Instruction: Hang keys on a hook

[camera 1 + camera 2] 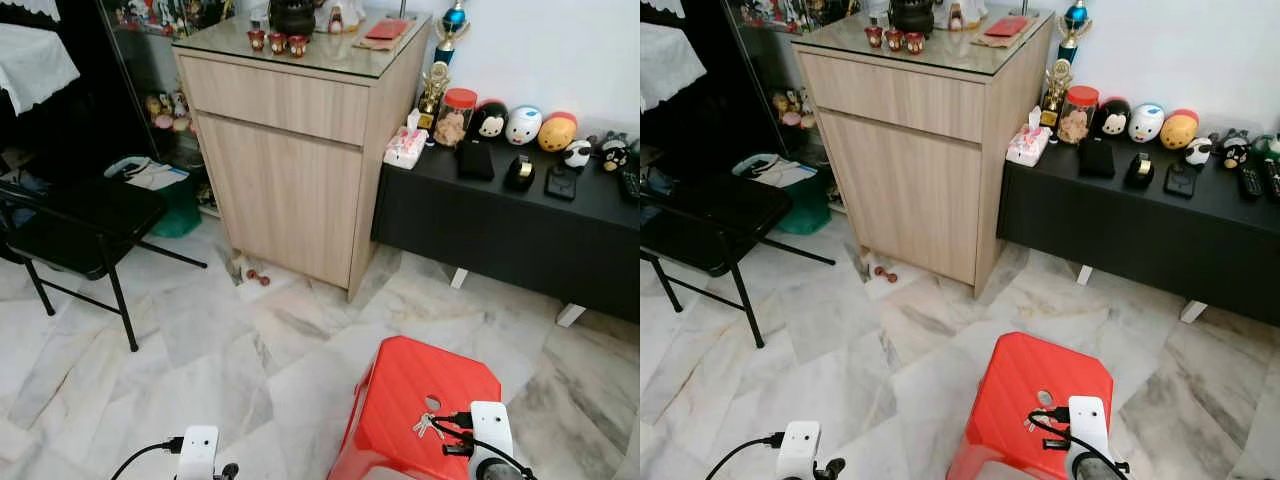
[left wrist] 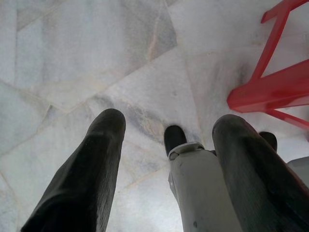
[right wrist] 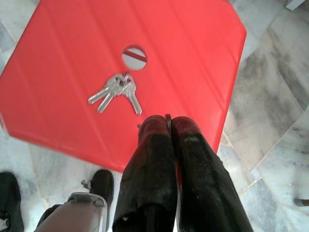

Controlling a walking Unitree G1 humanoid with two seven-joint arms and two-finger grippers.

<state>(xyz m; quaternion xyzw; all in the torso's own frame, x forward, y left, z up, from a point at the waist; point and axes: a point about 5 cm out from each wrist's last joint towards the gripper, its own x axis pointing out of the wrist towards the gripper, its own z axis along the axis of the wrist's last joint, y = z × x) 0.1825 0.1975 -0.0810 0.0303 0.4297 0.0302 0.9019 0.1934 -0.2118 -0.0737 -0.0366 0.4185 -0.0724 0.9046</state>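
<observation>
A bunch of silver keys [image 3: 116,91] lies on top of the red plastic stool [image 3: 72,43], next to the stool's round centre hole. The keys [image 1: 426,426] and stool [image 1: 400,390] stand low in front of me in the head views. My right gripper [image 3: 169,124] hovers above the stool's near side, a little short of the keys, its two black fingers pressed together and holding a small thin object. My left gripper [image 2: 166,128] hangs open over the marble floor beside the stool's leg [image 2: 270,94].
A wooden cabinet [image 1: 290,150] with a glass top stands ahead. A low black bench [image 1: 520,220] with toys and a jar runs along the right wall. A black folding chair [image 1: 80,225] is at the left. Marble floor [image 1: 220,340] lies between.
</observation>
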